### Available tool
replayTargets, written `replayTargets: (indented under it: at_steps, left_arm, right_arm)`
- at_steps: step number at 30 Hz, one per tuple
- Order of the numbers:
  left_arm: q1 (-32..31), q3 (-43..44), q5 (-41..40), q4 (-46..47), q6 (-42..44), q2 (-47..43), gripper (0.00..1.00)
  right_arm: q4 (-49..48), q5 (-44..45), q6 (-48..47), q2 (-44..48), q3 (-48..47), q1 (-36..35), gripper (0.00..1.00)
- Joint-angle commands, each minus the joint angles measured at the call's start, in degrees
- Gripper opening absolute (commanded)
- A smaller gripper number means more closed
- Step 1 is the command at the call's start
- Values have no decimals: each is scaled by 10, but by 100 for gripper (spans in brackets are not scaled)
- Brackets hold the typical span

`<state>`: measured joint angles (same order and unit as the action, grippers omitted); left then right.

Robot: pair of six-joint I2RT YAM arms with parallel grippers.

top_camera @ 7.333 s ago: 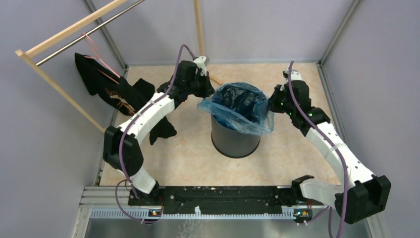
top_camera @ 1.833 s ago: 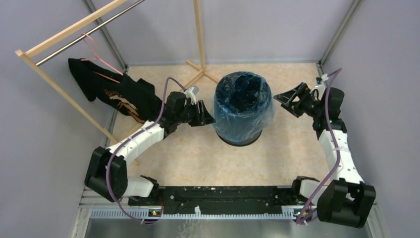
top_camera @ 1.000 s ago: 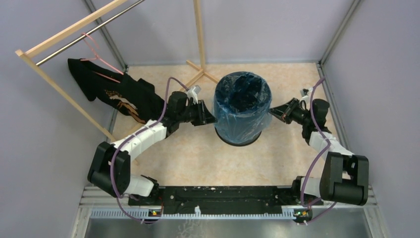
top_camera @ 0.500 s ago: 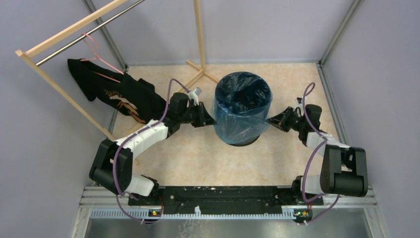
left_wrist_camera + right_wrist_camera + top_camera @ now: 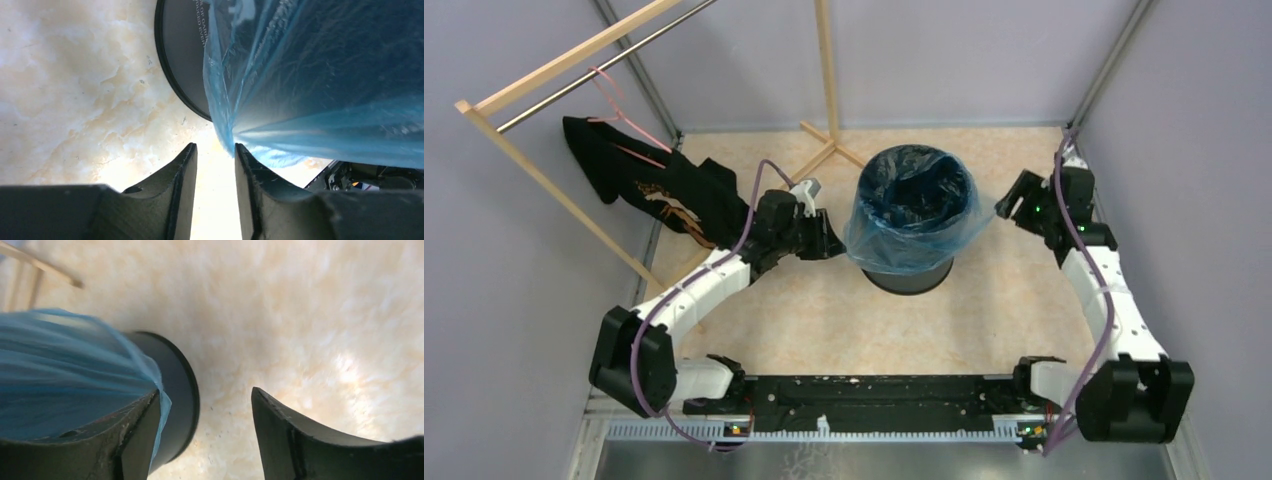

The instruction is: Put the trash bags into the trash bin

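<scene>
Drawn back from the trash bin (image 5: 909, 278), the right fingers (image 5: 300, 440) are now spread wide and empty, while the left fingers (image 5: 182, 200) are set narrow at the loose hem, where the flimsy, slippery trash bag (image 5: 864, 235) draped over it is judged best pinched.

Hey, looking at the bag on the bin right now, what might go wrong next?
The trash bag film draws to a point at a finger of the left gripper; if it is caught there, retreating might pull it off the trash bin rim or tip the bin. The left arm also lies near the black garment and might snag it.
</scene>
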<state>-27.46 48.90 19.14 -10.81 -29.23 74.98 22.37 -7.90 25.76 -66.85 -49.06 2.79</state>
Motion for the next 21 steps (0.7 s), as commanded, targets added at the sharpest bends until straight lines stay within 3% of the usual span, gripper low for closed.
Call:
replayTargets:
  at_steps: [1, 6, 10, 15, 21]
  left_arm:
    - [0, 25, -13, -20, 25, -36, 44]
    - [0, 42, -26, -42, 42, -57, 50]
    - [0, 49, -28, -59, 47, -77, 52]
    - [0, 52, -20, -63, 47, -105, 56]
    - [0, 55, -12, -51, 34, -130, 60]
  right_arm:
    - [85, 138, -62, 54, -143, -65, 69]
    - [140, 167, -98, 26, -264, -185, 81]
    - [152, 130, -69, 39, -250, -187, 81]
    - [118, 63, -74, 61, -262, -222, 72]
    - [153, -17, -85, -32, -321, -298, 68]
